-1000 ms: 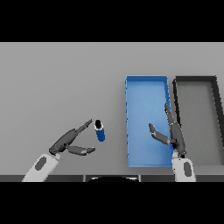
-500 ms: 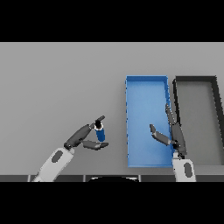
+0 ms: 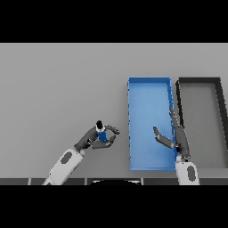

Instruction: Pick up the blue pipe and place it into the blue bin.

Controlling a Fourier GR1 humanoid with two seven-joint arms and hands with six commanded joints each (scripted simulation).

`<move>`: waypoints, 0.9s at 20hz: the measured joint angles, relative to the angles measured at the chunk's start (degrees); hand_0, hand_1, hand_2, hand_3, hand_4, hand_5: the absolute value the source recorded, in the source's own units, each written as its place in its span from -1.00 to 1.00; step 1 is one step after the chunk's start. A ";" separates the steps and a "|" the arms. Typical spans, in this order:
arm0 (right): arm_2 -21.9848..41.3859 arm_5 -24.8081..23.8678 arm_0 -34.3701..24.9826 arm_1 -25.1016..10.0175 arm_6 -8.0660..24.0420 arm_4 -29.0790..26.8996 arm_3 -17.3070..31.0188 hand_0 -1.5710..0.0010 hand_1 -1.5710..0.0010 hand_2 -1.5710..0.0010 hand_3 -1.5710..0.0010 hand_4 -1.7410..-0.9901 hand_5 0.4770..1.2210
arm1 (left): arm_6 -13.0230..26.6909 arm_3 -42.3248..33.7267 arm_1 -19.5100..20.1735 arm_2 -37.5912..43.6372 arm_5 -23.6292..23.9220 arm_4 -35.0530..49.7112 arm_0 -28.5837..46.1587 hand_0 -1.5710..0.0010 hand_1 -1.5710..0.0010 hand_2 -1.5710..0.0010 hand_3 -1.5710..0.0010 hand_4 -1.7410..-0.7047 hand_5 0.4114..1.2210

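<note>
Nearest you, the left hand [image 3: 91,139] reaches in from the lower left over the grey table [image 3: 58,89], its fingers and thumb curled around the blue pipe [image 3: 101,132], which stands roughly upright in the grasp with its dark cap on top. The pipe sits just left of the blue bin [image 3: 149,82], apart from its wall. At a similar depth on the right, the right hand [image 3: 177,138] hovers over the bin's right wall, fingers straight and relaxed, thumb spread toward the bin's interior, holding nothing. Farther back, note that the blue bin extends away from you as a long rectangle. Immediately to its right lies a dark grey bin [image 3: 198,80], the two standing side by side.
</note>
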 measured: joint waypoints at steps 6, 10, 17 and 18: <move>-0.11 0.98 0.54 -0.19 0.59 -1.14 -0.53 1.00 1.00 1.00 1.00 0.38 -0.55 | -0.78 -0.36 -0.89 -2.07 1.35 -2.01 0.28 -0.68 -0.73 -0.76 -0.75 -0.56 0.80; -0.39 0.92 -0.48 -0.15 1.09 -1.21 0.73 1.00 1.00 1.00 1.00 0.39 -0.59 | -2.89 -2.86 -2.16 -1.55 2.50 -3.15 0.71 -0.87 -0.89 -0.90 -0.90 -0.49 0.92; 0.27 0.70 -0.19 -0.17 1.02 0.06 0.48 1.00 1.00 1.00 1.00 0.46 -0.56 | -0.71 -10.86 -3.34 -0.54 1.67 -1.43 -1.53 -0.97 -0.98 -0.98 -0.98 -0.47 0.98; 0.26 0.54 -0.66 -0.24 1.00 0.38 0.86 1.00 1.00 1.00 1.00 0.48 -0.55 | 0.15 -11.68 -3.63 -0.82 1.35 -1.74 -2.42 -0.98 -0.98 -0.98 -0.98 -0.47 0.99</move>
